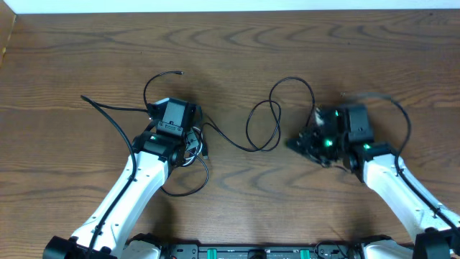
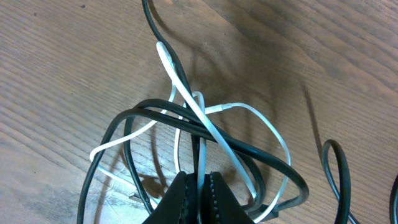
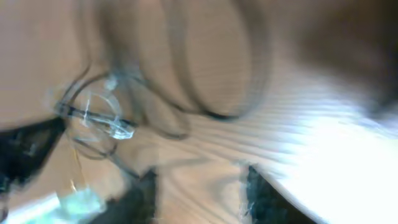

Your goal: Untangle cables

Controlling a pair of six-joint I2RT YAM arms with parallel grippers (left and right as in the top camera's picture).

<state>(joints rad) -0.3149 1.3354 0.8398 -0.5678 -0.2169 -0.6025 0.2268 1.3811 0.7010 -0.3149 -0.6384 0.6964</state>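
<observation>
Pinching the white cable (image 2: 186, 99) between the closed fingers of the left gripper (image 2: 199, 182), right at the knot. Showing the black cable (image 2: 158, 109) looping over and under the white one just ahead of the left gripper, crossing it in several places. Trailing the rest of the black cable across the table (image 1: 72, 57) to the right of the left gripper, in two open loops. Holding the right gripper (image 3: 198, 196) well to the right of the left gripper, fingers apart in a blurred wrist view, gripping nothing visible. Judging the task as partly done: much of the black cable already clear of the white, leaving the whole knot at the left gripper to be worked loose and the white cable to be drawn clear of the black.
</observation>
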